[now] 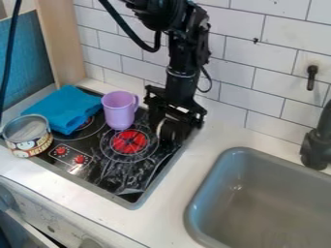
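Note:
The gripper point(171, 125) hangs low over the back right part of the black stove top point(110, 180), close to the tiled wall. A dark, rounded thing with a pale curved edge point(161, 128) shows right at the gripper; whether it is held cannot be made out. Just left of the gripper, a purple cup point(119, 111) stands upright, its handle toward the gripper. A folded blue cloth point(67, 107) lies on the stove's back left. At the left edge is an open tin can point(28, 137) with a patterned label.
To the right, a grey sink point(271, 203) is set into the white counter point(169, 213), with a black faucet point(317, 140) behind it. White tiles rise along the back, and a wooden panel point(63, 43) stands at the back left.

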Controlling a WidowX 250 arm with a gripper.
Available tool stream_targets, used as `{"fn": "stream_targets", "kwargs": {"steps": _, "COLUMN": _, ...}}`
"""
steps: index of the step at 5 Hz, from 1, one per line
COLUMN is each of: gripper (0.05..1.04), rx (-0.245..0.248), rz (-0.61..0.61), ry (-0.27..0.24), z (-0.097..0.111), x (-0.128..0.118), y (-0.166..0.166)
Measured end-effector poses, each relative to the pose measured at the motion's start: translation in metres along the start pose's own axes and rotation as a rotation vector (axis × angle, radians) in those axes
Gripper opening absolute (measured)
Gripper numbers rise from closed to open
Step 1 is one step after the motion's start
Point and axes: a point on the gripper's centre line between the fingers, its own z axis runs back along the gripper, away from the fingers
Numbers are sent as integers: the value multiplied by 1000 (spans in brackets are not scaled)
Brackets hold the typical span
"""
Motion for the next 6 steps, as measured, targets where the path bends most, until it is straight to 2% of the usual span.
{"fn": "stream_targets", "kwargs": {"steps": 1, "gripper": 658, "rx": 14, "rz": 24, "ry": -1, "z": 1, "x": -6, "y": 2}}
{"fn": "stream_targets", "kwargs": {"steps": 2, "gripper": 658, "rx": 12, "rz": 40, "ry": -18, "z": 14, "x": -18, "y": 4}}
{"fn": "stream_targets", "kwargs": {"steps": 3, "gripper": 658, "rx": -111, "rz": -11, "ry": -42, "z": 30, "x": -43, "y": -12}}
{"fn": "stream_targets", "kwargs": {"steps": 4, "gripper": 658, "rx": -163, "rz": -7, "ry": 35, "z": 22, "x": -69, "y": -21}}
{"fn": "stream_targets", "kwargs": {"steps": 5, "gripper": 658, "rx": -203, "rz": 82, "ry": 86, "z": 11, "x": -91, "y": 1}}
{"fn": "stream_targets", "kwargs": {"steps": 6, "gripper": 658, "rx": -178, "rz": 128, "ry": 81, "z": 9, "x": -93, "y": 17}}
